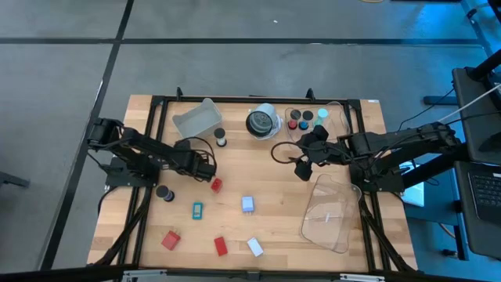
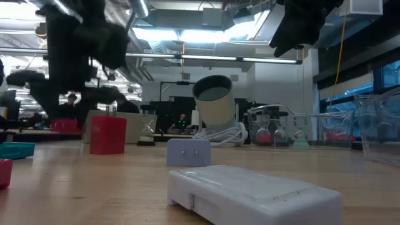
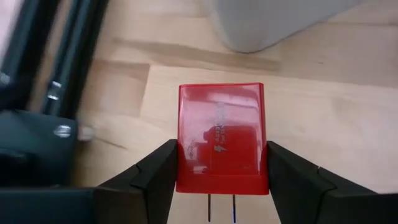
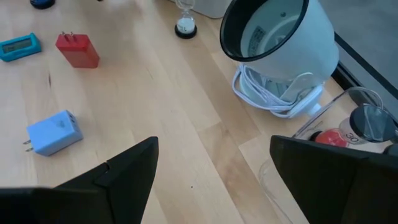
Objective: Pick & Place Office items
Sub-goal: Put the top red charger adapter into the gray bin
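Open-plan lab: wooden bench (image 1: 274, 196), exposed ceiling ducts (image 2: 187, 44), strip lights, people at distant desks.

My arms are dark, jointed, matte black all over. My left pincer (image 3: 221, 180) ends in two black wedge-shaped fingers (image 3: 152, 180) with angular facets. My right pincer (image 4: 214, 177) has the same broad black fingers; black cables trail beside it.

Red charger block (image 3: 222, 138) btwn black fingers (image 3: 152, 180); pale wood table (image 1: 274, 188)
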`<state>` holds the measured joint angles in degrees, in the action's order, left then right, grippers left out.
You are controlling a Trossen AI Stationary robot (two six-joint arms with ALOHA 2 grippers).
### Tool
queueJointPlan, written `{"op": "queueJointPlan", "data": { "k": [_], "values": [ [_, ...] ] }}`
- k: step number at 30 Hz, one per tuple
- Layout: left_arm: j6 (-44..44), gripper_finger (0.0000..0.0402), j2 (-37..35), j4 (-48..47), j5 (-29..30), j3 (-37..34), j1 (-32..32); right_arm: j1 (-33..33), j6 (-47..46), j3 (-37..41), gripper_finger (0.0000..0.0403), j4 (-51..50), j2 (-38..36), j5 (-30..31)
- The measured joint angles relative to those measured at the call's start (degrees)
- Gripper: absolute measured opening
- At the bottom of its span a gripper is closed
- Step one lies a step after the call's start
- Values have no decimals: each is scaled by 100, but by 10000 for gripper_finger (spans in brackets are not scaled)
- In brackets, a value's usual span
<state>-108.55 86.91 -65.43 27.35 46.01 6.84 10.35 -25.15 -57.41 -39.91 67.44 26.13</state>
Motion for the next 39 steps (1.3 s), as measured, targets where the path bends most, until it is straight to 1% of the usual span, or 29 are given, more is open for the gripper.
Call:
{"op": "queueJointPlan", "data": {
  "k": [2, 4, 6, 8, 10, 13, 15, 17, 19, 22, 25, 30, 35, 39],
  "values": [
    [223, 206, 0, -346, 8, 369, 118, 0, 8, 0, 311, -3, 0, 1],
    [531, 206, 0, -628, 149, 811, 231, 0, 11, 0, 311, -3, 0, 0],
    [973, 207, 0, -829, 420, 1276, 326, 0, 20, 0, 311, -3, 0, 2],
    [1371, 208, -1, -1086, 815, 1760, 333, 0, 60, 0, 311, -3, 0, 1],
    [1573, 209, -2, -1535, 1262, 2203, 205, 0, 135, 0, 311, -3, 0, 9],
    [1910, 209, -11, -2126, 1796, 2675, -214, 0, 160, 0, 311, -2, 0, 46],
    [2245, 210, -13, -2248, 1744, 2798, -663, 0, 142, 0, 311, -2, 0, 46],
    [2692, 210, -11, -2161, 1506, 2802, -1238, 0, 140, 0, 311, -3, 0, 46],
    [3218, 210, -6, -1865, 1315, 2694, -1770, 0, 130, 0, 311, -1, 0, 46],
    [4038, 211, 26, -1187, 1098, 2443, -2464, 0, 25, 0, 311, -3, 0, 46],
    [4648, 211, 22, -381, 913, 2085, -2985, 0, 11, 0, 311, -3, 0, 46],
    [5687, 211, 24, 895, 441, 1412, -3517, 0, 16, 0, 311, -34, 0, 46],
    [6420, 211, 24, 1783, 347, 952, -3972, 0, 190, 0, 311, -29, 0, 46],
    [6904, 212, 24, 2608, -13, 577, -4323, 0, 205, 0, 311, -22, 0, 238]
  ]
}}
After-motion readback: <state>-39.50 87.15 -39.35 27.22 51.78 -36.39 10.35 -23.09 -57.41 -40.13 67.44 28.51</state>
